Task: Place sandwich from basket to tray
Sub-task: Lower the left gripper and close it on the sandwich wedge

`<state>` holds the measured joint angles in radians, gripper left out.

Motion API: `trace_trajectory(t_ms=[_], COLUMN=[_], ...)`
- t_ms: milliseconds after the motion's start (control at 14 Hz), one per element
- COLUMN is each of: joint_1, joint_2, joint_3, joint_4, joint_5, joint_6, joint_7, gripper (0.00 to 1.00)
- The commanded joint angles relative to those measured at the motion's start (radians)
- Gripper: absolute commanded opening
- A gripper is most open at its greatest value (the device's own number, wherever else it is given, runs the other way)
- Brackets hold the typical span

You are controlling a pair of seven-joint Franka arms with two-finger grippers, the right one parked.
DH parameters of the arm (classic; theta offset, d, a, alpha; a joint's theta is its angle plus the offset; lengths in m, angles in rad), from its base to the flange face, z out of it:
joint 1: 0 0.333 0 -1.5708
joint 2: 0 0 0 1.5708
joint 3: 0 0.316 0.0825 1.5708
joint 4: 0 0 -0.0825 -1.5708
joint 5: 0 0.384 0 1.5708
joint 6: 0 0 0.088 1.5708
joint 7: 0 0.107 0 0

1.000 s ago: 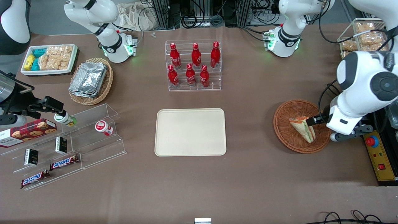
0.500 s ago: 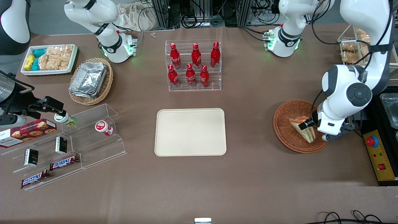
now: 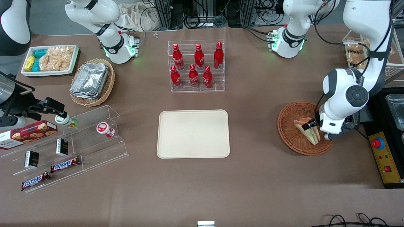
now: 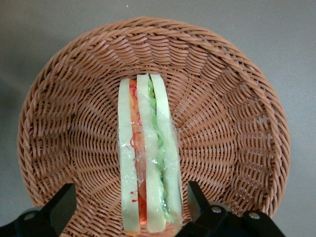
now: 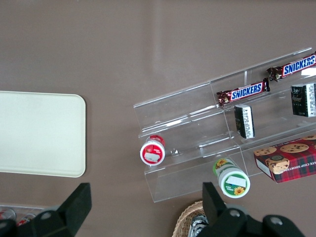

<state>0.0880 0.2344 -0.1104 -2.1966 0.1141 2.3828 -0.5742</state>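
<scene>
The sandwich (image 3: 311,135) (image 4: 146,158), a wrapped wedge of pale bread with green and orange-red filling, lies in the reddish-brown wicker basket (image 3: 285,126) (image 4: 232,123) toward the working arm's end of the table. My gripper (image 3: 308,125) (image 4: 129,201) hangs just above the basket, open, one black finger on each side of the sandwich's wide end. One finger (image 4: 63,200) stands well clear of the bread, the other finger (image 4: 195,196) close beside it. The cream-beige tray (image 3: 193,134) (image 5: 39,133) lies bare at the table's middle.
A clear rack of red bottles (image 3: 197,66) stands farther from the camera than the tray. A box with a red stop button (image 3: 380,148) sits beside the basket. A tan basket of foil trays (image 3: 91,81), a white snack tray (image 3: 50,60) and clear snack shelves (image 3: 72,145) lie toward the parked arm's end.
The working arm has come down lower over the basket. The gripper has shifted toward the basket's middle, along the sandwich. The sandwich lies where it was.
</scene>
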Motion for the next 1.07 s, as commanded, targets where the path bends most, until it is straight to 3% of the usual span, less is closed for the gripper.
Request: trace_trajectory(t_ms=[0, 286, 357, 429, 500, 571, 643, 786, 1000], joint_1=[-0.001, -0.002, -0.004, -0.004, -0.005, -0.005, -0.005, -0.005, -0.008], joint_2=[0.028, 0.065, 0.071, 0.072, 0.071, 0.071, 0.071, 0.069, 0.051], joint_3=[-0.003, -0.005, -0.005, -0.006, -0.006, -0.006, -0.006, -0.008, -0.011], joint_4=[-0.018, -0.011, -0.008, -0.005, -0.005, -0.003, -0.002, 0.008, 0.061], joint_5=[0.019, 0.018, 0.018, 0.016, 0.018, 0.016, 0.015, 0.013, 0.013], joint_6=[0.056, 0.073, 0.075, 0.075, 0.073, 0.073, 0.073, 0.070, 0.005], joint_7=[-0.051, -0.088, -0.105, -0.120, -0.122, -0.124, -0.125, -0.151, -0.177], gripper=[1.00, 0.99, 0.93, 0.75, 0.44, 0.24, 0.11, 0.00, 0.00])
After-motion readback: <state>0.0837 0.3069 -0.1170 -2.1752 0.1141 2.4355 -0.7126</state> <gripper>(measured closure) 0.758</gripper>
